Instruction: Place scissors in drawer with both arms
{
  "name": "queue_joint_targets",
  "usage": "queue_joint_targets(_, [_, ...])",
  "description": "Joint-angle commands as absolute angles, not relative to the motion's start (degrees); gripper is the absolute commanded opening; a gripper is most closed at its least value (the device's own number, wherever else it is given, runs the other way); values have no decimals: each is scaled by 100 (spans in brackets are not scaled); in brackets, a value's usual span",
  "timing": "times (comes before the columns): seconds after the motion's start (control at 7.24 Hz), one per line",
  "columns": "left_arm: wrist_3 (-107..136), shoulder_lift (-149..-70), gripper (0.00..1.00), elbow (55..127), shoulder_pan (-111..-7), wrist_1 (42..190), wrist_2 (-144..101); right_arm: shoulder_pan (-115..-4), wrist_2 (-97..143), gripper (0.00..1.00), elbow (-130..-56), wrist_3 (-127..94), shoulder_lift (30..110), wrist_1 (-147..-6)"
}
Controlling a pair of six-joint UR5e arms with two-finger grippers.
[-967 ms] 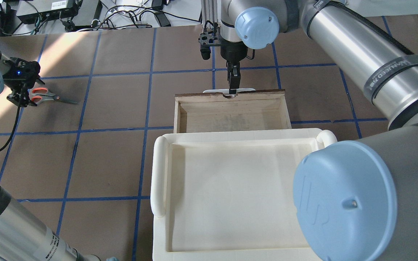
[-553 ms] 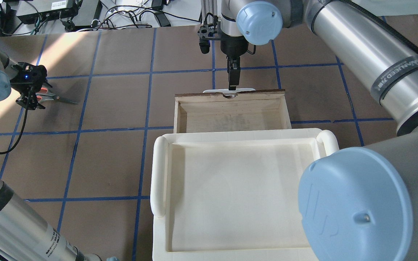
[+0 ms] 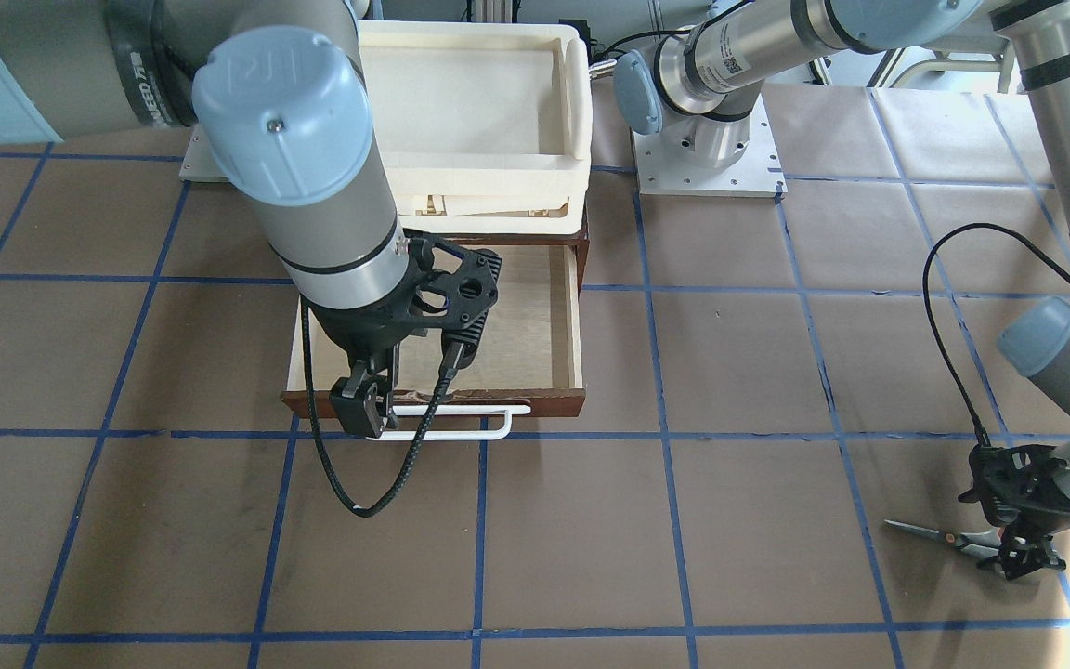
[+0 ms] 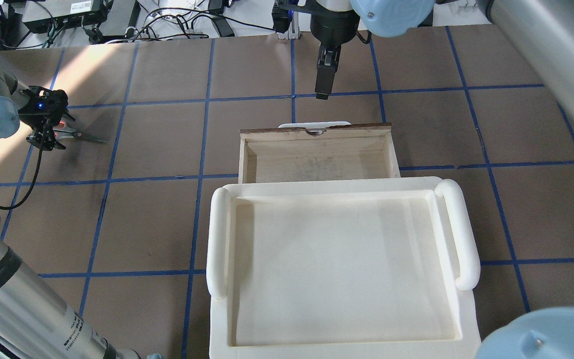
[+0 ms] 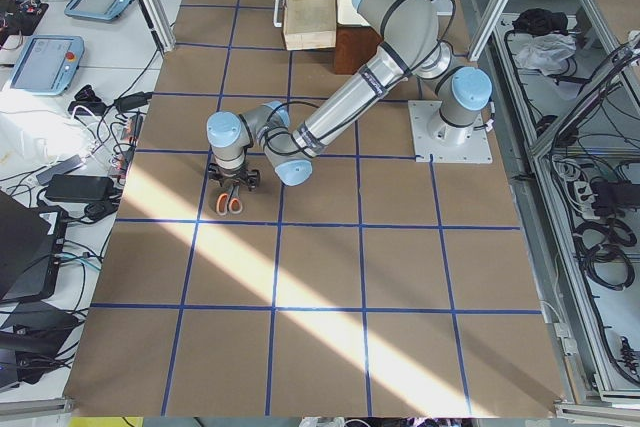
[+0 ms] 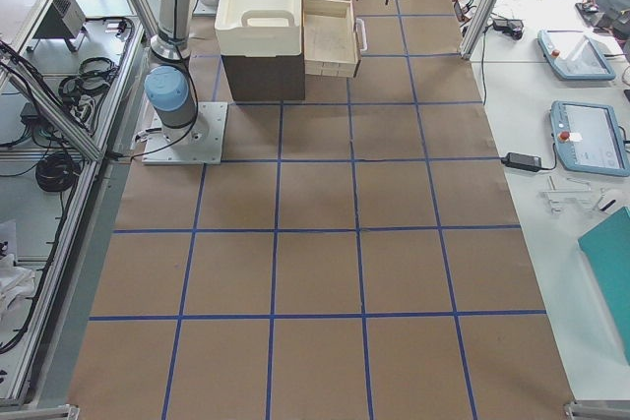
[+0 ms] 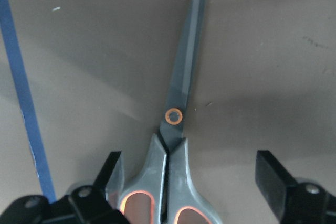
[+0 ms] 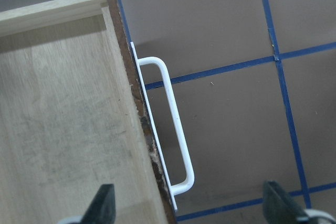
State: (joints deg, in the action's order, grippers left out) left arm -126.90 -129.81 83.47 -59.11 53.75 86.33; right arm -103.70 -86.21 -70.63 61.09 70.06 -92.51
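Now the left hand (image 7: 191, 178), jaws wide and holding nothing, should centre over the grey handles of the scissors (image 7: 177, 121) and sink to the surface (image 7: 268, 51) before closing.

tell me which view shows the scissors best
The left wrist view: the scissors fill the frame, blades shut, handles between the fingers of the open left gripper. Overhead and front-facing show them small, handles half hidden by that gripper; exterior left shows tiny orange loops. The other two miss them.
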Motion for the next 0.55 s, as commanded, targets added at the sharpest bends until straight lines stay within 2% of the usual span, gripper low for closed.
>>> queue_joint_targets(0.0, [-12683,-13086,90,8341,-5924,5370,8622,-10362,-8675,100,-8019,5293,8159,-9281])
queue_joint_targets(0.28, [-12691,-13104,90,8332,-5924,5370,8622,-10336,-8692,100,-8856,3806,9101,-9203])
queue_joint_targets(0.41, [-12709,-13104,80,8341,-5933,5370,8657,-10310,-8797,100,-8938,3179,9358,-8932])
